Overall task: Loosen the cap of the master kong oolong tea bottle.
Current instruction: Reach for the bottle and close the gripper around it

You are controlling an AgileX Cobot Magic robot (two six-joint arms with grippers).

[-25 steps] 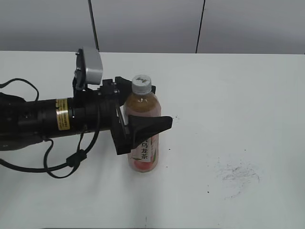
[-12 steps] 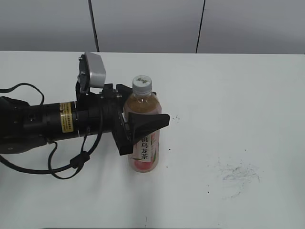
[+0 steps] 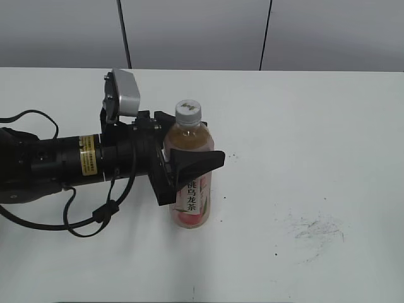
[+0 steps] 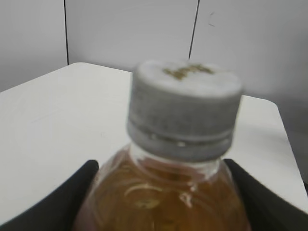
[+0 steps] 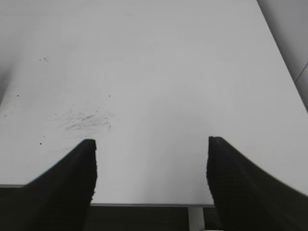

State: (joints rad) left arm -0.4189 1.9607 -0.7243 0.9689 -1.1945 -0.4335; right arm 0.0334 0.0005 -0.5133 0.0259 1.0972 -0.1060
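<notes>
The master kong oolong tea bottle [image 3: 192, 203] stands upright on the white table [image 3: 303, 126], amber tea inside, pink peach label low down. Its white-grey ribbed cap [image 3: 187, 112] is on the neck. My left gripper [image 3: 192, 151] reaches in from the left and is shut on the bottle's upper body, one black finger in front and one behind. In the left wrist view the cap [image 4: 185, 110] fills the middle, above the amber shoulder of the bottle [image 4: 163, 202], with my fingers [image 4: 161, 168] pressed on both sides. My right gripper [image 5: 151, 154] is open and empty over bare table.
Grey scuff marks [image 3: 312, 230] lie on the table at the right, also in the right wrist view [image 5: 86, 120]. The table's near edge [image 5: 144, 204] is just below my right gripper. A grey panelled wall [image 3: 202, 31] stands behind the table.
From one second ago my left arm shifted slightly and its fingers settled on the bottle. My left arm has not moved in the last half second. The bottle stayed in place.
</notes>
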